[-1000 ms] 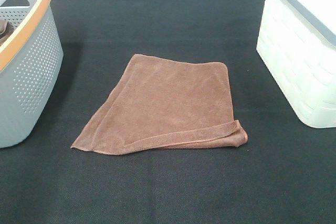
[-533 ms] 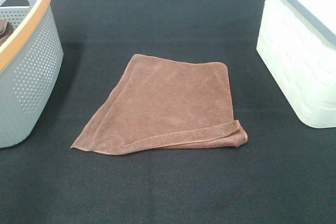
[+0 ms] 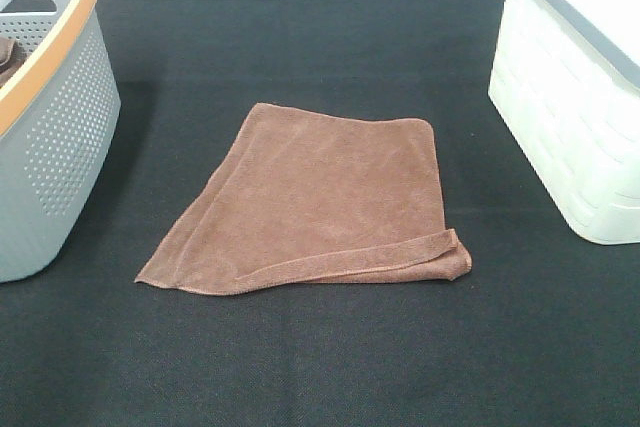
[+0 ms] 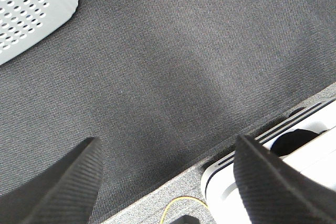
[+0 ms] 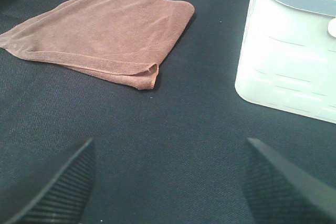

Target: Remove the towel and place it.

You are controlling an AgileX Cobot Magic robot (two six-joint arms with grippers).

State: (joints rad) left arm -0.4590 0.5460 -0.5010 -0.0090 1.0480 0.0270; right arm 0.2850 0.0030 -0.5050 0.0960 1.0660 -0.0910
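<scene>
- Nearest, right wrist view: the right tool [image 5: 168, 182] hangs over bare black counter [image 5: 173, 124], jaws spread wide with nothing between them; only the two finger ends show at the lower corners.
- Left wrist view: the left tool [image 4: 165, 179] is likewise released and empty, above the counter's near edge, well apart from the cloth.
- Centre of the exterior frame: the towel [image 3: 320, 197] lies flat on the counter, folded double, one near corner rolled over at lower right [image 3: 455, 252].
- Handling, as a judgement: light, soft and floppy; it will sag and unfold when lifted. The rolled corner or a hemmed edge offers the thickest purchase.
- Far left: grey perforated basket [image 3: 60, 137], orange-rimmed. Far right: white basket [image 3: 570, 127].
</scene>
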